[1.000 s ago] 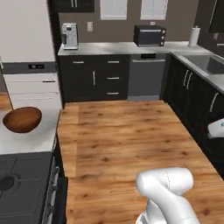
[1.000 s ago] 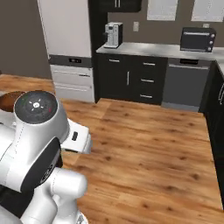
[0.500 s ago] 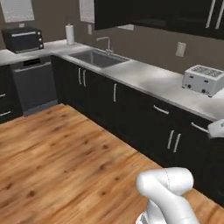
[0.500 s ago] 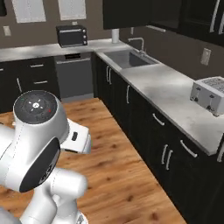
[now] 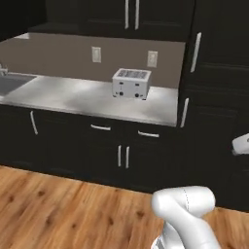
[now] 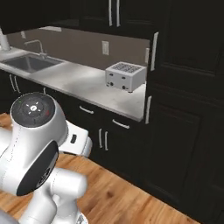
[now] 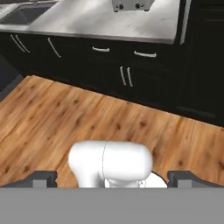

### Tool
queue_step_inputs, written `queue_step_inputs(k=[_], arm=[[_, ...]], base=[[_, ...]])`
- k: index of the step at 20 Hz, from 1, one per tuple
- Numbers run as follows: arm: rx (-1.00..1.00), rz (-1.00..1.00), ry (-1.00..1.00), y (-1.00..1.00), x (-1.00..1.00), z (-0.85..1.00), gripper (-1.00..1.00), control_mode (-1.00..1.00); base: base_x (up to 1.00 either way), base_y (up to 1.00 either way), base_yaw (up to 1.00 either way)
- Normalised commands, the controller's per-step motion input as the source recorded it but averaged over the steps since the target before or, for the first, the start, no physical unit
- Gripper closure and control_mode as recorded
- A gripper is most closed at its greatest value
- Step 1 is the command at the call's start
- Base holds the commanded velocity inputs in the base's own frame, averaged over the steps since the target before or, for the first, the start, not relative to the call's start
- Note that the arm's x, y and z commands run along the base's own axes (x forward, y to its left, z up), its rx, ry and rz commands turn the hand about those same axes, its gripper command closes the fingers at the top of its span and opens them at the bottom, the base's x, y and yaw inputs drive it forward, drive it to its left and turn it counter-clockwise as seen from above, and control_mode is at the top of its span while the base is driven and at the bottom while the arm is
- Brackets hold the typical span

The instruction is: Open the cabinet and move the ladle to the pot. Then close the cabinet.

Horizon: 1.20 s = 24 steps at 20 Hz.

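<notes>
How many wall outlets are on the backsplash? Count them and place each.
2. One outlet is left of the toaster; the other outlet is just right of it. More may lie beyond the frame.

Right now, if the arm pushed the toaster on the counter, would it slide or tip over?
The toaster looks boxy, low and wide, so it would probably slide rather than tip. The stone-look counter looks smooth, so little may resist sliding. It appears rigid metal, likely moderately heavy.
</notes>
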Motion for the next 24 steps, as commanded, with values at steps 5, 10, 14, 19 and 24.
queue_step_inputs(k=[5, 10, 14, 19, 24], arm=[[0.0, 0.0, 0.0, 0.0, 0.0, 0.0, -1.0, 1.0], [0.0, 0.0, 0.0, 0.0, 0.0, 0.0, -1.0, 1.0], [0.0, 0.0, 0.0, 0.0, 0.0, 0.0, -1.0, 1.0], [0.0, 0.0, 0.0, 0.0, 0.0, 0.0, -1.0, 1.0], [0.0, 0.0, 0.0, 0.0, 0.0, 0.0, -1.0, 1.0]], base=[[0.52, 0.92, -0.4], [0.54, 1.0, -0.32], [0.78, 1.0, -0.3], [0.84, 0.92, -0.3], [0.85, 0.7, -0.27]])
